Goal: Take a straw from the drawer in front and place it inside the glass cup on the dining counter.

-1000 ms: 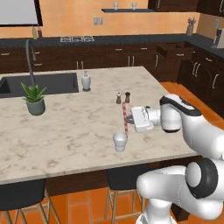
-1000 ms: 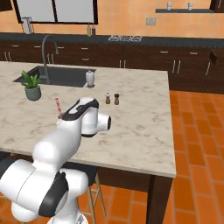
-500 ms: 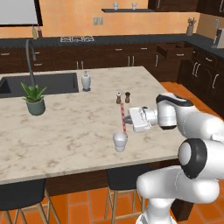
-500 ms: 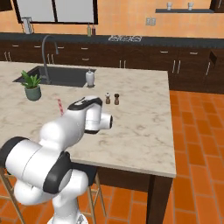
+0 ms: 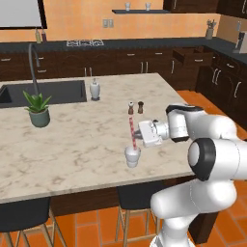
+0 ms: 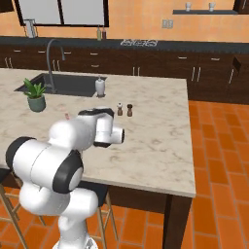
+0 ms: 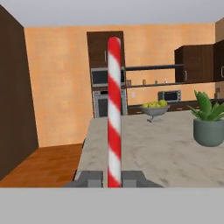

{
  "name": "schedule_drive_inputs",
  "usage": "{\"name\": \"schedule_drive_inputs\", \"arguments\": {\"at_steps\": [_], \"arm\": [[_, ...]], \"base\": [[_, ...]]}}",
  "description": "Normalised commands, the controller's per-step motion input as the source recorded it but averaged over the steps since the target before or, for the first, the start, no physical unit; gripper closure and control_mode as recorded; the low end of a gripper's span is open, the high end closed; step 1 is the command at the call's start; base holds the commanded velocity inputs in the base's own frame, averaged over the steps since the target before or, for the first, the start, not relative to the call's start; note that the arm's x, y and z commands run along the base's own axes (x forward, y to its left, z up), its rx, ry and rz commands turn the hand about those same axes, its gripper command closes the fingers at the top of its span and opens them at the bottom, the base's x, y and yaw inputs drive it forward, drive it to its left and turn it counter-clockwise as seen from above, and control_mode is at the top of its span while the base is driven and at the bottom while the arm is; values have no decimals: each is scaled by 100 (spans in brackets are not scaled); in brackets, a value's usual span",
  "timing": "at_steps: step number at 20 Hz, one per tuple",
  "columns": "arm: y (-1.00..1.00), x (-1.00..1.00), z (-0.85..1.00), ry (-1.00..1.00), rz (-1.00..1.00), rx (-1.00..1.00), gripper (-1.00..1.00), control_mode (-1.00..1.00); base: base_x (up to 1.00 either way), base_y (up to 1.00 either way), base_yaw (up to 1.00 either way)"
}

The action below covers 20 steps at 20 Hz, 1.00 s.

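Tool: the two-finger tool [image 5: 136,137] on the white arm is turned sideways over the bench, its jaws pinched narrow on the straw; in the hand view the two dark tips [image 7: 114,178] sit tight on either side of the stick.
Straw: a thin straight stick with red-and-white stripes [image 5: 132,131], upright, held near its middle; its bottom end is at the mouth of the cup, and whether it dips inside I cannot tell. In the hand view it rises straight up the middle [image 7: 114,109].
Cup: a small translucent whitish tumbler, tapering to its base [image 5: 132,157], standing upright on the bench near the front edge, directly below the straw.
Bench: a large beige marble-look island top [image 5: 72,144] with an inset dark sink [image 5: 48,91] at its far left and a dark curved faucet [image 5: 34,60] beside it.
Drawer: a shallow dark-brown wood drawer [image 5: 192,57] standing pulled open in the cabinet run at the far right, well apart from the arm.
Other things on the bench: a green plant in a grey-green pot [image 5: 38,110] near the sink; a white rounded bottle with a spout [image 5: 95,89] just right of the sink; two small shakers, one light-topped [image 5: 130,106] and one dark [image 5: 140,106], side by side beyond the straw.
Below the bench: dark stools [image 5: 24,217] tucked under the front edge on an orange tiled floor [image 6: 214,160].
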Motion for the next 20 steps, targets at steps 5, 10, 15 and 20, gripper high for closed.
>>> {"name": "schedule_drive_inputs", "arguments": {"at_steps": [5, 10, 15, 20], "arm": [[7, 13, -20, 0, 0, -3, 100, -100], [0, 10, -18, 0, 0, 0, 100, -100], [3, 9, -20, 0, 0, -3, 100, -100], [16, 5, -15, 0, 0, -7, -100, -100]], "base": [[0, 0, 0], [0, 0, 0], [0, 0, 0], [0, 0, 0]]}}
